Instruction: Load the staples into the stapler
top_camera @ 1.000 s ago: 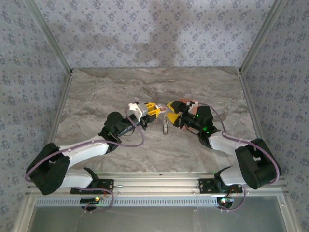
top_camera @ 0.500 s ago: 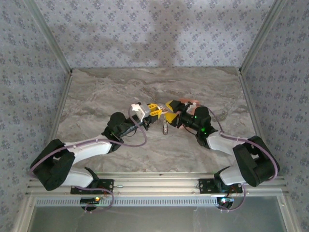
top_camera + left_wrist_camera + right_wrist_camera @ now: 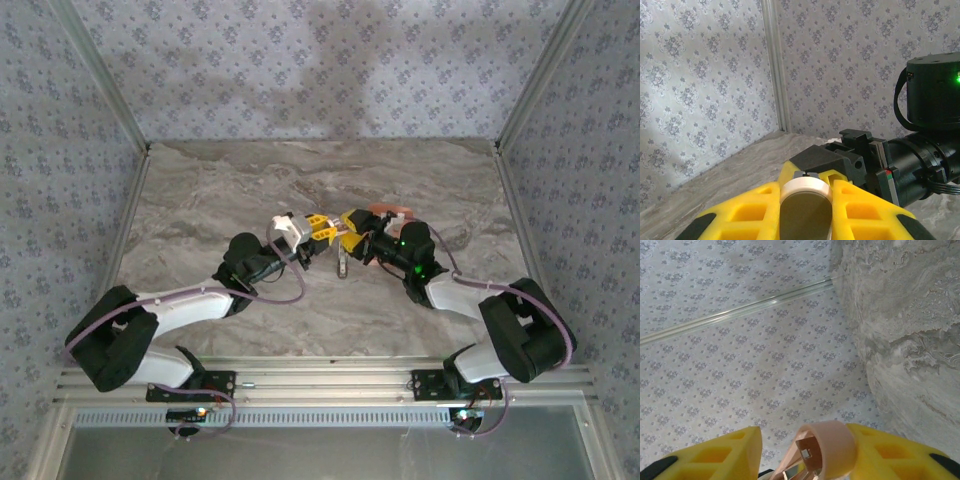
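Now | left claw (image 3: pixel 322 228) clenched on a white-rimmed piece (image 3: pixel 805 186) | right claw (image 3: pixel 350 222) jaws flank the stapler (image 3: pixel 824 446), pink end against one finger, grip we cannot tell | stapler sits over the table (image 3: pixel 200 200) middle, between both claws | we judge staples not yet loaded, insertion left

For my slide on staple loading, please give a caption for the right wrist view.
Pink stapler sits between the right claw's yellow fingers, marble table and patterned wall behind.
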You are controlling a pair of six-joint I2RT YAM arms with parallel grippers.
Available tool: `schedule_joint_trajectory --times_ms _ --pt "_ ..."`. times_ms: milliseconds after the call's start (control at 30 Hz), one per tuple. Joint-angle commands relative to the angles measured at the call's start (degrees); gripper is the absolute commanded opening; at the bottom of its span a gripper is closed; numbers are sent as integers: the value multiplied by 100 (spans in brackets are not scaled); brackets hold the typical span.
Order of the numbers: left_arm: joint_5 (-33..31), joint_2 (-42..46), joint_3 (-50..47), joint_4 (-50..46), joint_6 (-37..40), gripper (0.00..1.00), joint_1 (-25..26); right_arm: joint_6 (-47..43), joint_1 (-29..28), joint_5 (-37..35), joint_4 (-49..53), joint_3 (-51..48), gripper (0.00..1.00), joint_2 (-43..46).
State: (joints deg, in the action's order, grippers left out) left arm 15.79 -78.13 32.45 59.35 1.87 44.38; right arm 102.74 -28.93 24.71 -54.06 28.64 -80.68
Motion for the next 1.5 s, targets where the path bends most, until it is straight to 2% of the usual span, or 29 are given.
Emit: schedule_joint_trajectory --times_ms 0,333,800,867,967,1100,1233,1333,1467 --pt "7 -18 137 269 18 13 49 21 -25 -107 -156 71 42 -17" --pt "13 -30 163 221 77 13 56 23 -22 -132 -132 36 30 15" --pt "3 -27 164 179 121 14 71 -54 -23 -194 -8 -8 21 136" --pt "-17 -27 157 173 122 16 76 -98 -12 -226 77 -14 20 204" --pt "-67 18 138 108 126 25 84 -291 74 -228 379 -22 18 387" --pt "-232 216 70 -129 96 42 87 -1033 284 -73 1436 101 18 825" --pt "-511 719 43 -1089 46 57 88 -3001 408 -270 4114 689 18 1545" --pt "-862 1190 47 -2074 -34 63 86 -4233 426 -659 5441 1011 17 1849" --pt "-1228 1705 95 -3381 -185 66 86 -5292 437 -961 6194 1256 18 1978"
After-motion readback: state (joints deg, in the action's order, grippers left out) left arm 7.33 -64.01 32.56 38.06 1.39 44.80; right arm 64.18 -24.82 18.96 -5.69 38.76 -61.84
